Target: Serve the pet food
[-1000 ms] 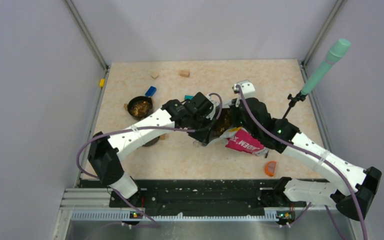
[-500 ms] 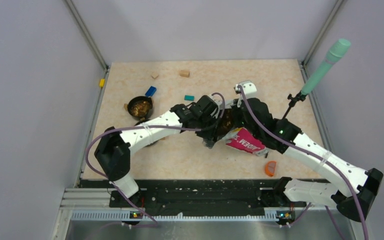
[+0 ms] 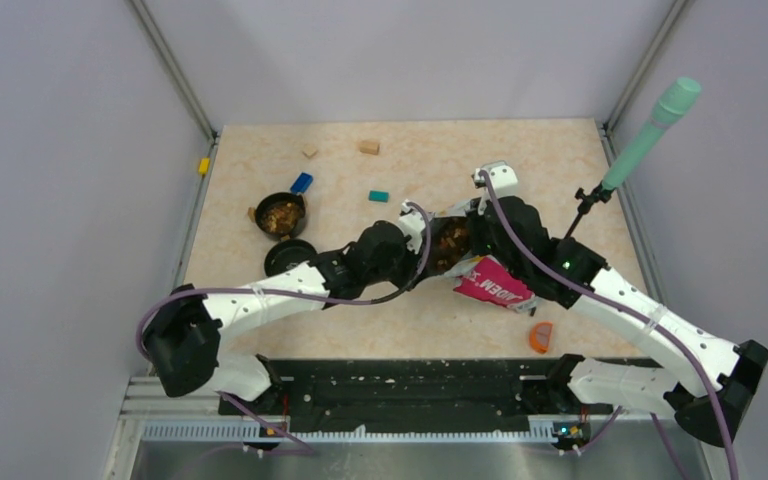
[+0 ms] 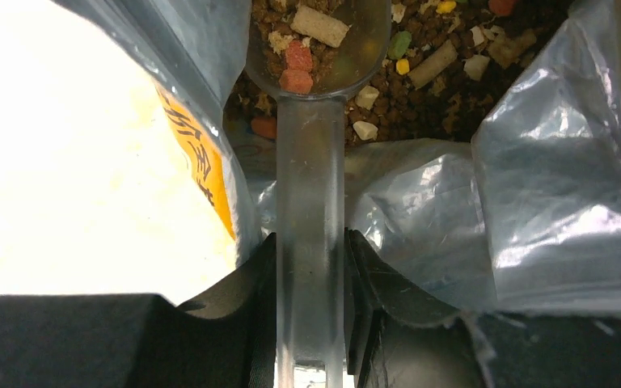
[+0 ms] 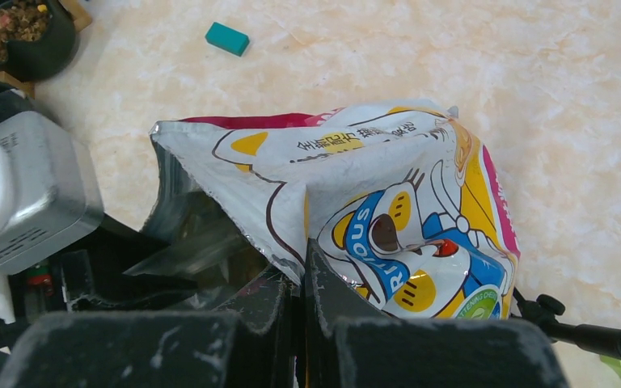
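Observation:
The cartoon-cat bag lies open mid-table, its mouth showing brown pet food. My left gripper is shut on the handle of a clear plastic scoop. The scoop's bowl sits inside the bag mouth with a few pellets in it, above the heap of pet food. My right gripper is shut on the bag's open edge and holds it up; the printed bag fills the right wrist view. A black bowl holding kibble stands at the left.
A second black round dish lies near the bowl. A blue block, teal block and tan wooden blocks lie toward the back. An orange clip lies front right. A green-tipped stand rises at the right edge.
My left arm has swung toward the front left, its gripper tilting and dipping slightly, carrying the scoop into the bag's mouth and uncovering the second black dish. The right gripper keeps hold of the bag edge.

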`<action>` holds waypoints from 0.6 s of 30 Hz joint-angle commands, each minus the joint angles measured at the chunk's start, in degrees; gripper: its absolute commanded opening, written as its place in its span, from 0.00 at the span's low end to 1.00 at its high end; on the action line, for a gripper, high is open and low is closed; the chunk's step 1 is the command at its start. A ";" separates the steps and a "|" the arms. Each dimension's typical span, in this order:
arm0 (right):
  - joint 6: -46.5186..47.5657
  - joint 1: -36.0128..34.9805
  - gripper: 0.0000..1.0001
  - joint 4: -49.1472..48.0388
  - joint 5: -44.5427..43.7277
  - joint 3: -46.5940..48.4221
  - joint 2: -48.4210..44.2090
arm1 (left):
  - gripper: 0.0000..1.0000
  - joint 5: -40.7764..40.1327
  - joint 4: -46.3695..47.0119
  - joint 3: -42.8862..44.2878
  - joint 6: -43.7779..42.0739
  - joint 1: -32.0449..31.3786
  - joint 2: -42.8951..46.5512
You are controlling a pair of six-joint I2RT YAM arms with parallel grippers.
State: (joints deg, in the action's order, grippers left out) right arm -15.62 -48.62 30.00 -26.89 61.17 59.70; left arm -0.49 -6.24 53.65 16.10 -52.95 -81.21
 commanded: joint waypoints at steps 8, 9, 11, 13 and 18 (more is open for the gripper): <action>0.09 -0.12 0.00 -3.51 0.27 1.87 -1.80 | 0.00 -3.77 5.26 -11.30 -8.32 -1.17 13.77; 0.13 -0.09 0.00 -3.58 0.27 1.86 -1.60 | 0.00 -3.36 5.13 -12.16 -8.58 -1.27 15.24; 0.10 -0.12 0.00 -3.75 0.39 2.09 -1.07 | 0.00 -2.05 5.18 -14.10 -9.21 -1.28 18.02; 0.13 -0.07 0.00 -3.87 0.52 2.36 -0.69 | 0.00 -1.10 4.92 -15.48 -9.64 -1.36 20.43; 0.28 -0.07 0.00 -3.95 0.51 2.88 0.16 | 0.00 -1.20 1.41 -16.66 -10.15 -1.44 25.02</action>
State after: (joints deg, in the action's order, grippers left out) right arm -15.57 -48.62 29.58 -26.52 61.17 59.94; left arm -0.95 -4.19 38.11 7.46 -54.39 -59.83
